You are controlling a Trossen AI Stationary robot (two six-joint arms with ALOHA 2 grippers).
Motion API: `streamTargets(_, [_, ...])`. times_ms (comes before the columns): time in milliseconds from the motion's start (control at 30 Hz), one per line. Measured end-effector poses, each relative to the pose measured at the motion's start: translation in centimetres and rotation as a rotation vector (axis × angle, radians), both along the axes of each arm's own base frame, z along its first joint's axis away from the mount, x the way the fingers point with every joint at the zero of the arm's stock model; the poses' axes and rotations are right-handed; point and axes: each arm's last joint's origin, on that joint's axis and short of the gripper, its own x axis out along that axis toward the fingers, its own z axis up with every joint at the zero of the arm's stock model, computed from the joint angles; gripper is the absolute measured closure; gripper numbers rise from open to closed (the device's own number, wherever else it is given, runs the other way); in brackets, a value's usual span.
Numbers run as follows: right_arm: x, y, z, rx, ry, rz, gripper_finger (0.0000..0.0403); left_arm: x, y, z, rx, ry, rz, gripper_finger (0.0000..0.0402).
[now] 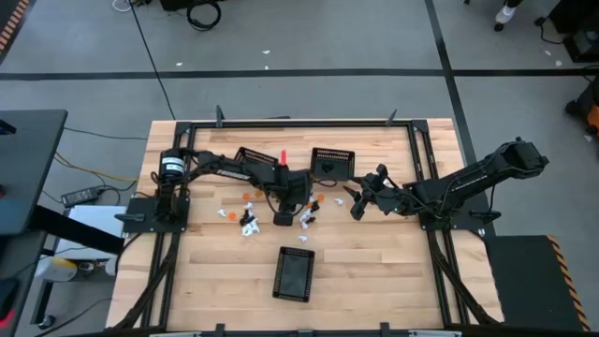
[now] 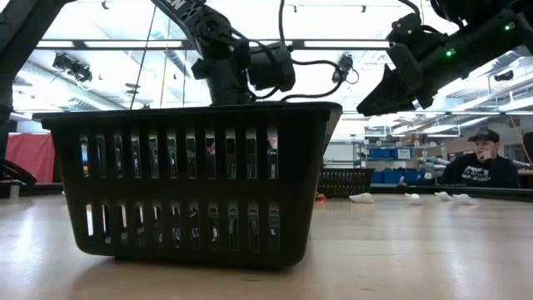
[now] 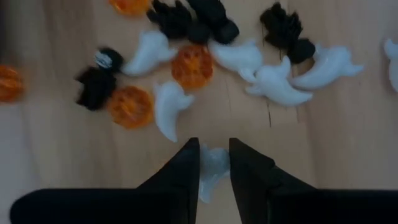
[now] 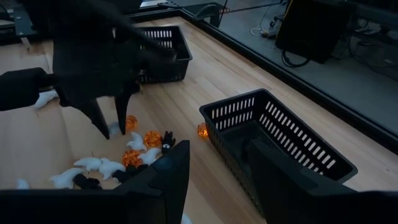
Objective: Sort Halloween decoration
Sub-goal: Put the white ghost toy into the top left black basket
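The Halloween decoration is a scatter of tiny white ghosts (image 3: 280, 84), orange pumpkins (image 3: 193, 65) and black figures (image 3: 186, 18) lying on the wooden table (image 1: 374, 271) around its middle. My left gripper (image 3: 214, 144) points steeply down over them, shut on one white ghost (image 3: 211, 171); it shows in the high view (image 1: 283, 219). My right gripper (image 4: 219, 146) hangs open above the table to the right of the pile (image 1: 357, 202), with nothing between its fingers. My left gripper pinches the white ghost (image 3: 210, 163) between its two fingers, coming from above and pointing down. One end of the ghost sticks out below the fingertips. Whether it is lifted clear of the table, I cannot tell.
Three black mesh baskets stand on the table: two at the far side (image 1: 256, 159) (image 1: 332, 164), one near the front edge (image 1: 295, 274), which fills the low view (image 2: 200, 183). A black frame (image 1: 299, 123) rims the table. A person (image 2: 483, 162) sits beyond it.
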Motion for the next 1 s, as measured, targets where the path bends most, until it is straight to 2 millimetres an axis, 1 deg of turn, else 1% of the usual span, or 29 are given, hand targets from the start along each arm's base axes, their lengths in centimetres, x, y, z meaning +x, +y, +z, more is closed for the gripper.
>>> streamTargets(300, [0.0, 0.0, 0.0, -0.002, 0.001, 0.001, 0.0233, 0.3, 0.3, 1.6, 0.037, 0.037, -0.003, 0.0322])
streamTargets(433, [0.0, 0.0, 0.0, -0.001, 0.001, 0.001, 0.0233, 0.4, 0.9, 2.8, 0.072, 0.042, 0.009, 0.0322])
streamTargets(533, [0.0, 0.0, 0.0, 0.001, 0.000, 0.002, 0.0233, -0.1, 1.6, 3.6, 0.109, 0.056, 0.036, 0.0322])
streamTargets(800, [0.0, 0.0, 0.0, 0.010, -0.005, 0.003, 0.0233, -2.6, 3.6, 6.7, 0.211, 0.104, 0.134, 0.0322])
streamTargets(933, [0.0, 0.0, 0.0, 0.013, -0.007, 0.002, 0.0233, -3.9, 5.1, 7.9, 0.215, 0.116, 0.197, 0.0322])
streamTargets(1000, [0.0, 0.0, 0.0, 0.014, -0.008, 0.001, 0.0233, -4.5, 6.0, 8.1, 0.217, 0.134, 0.227, 0.0322])
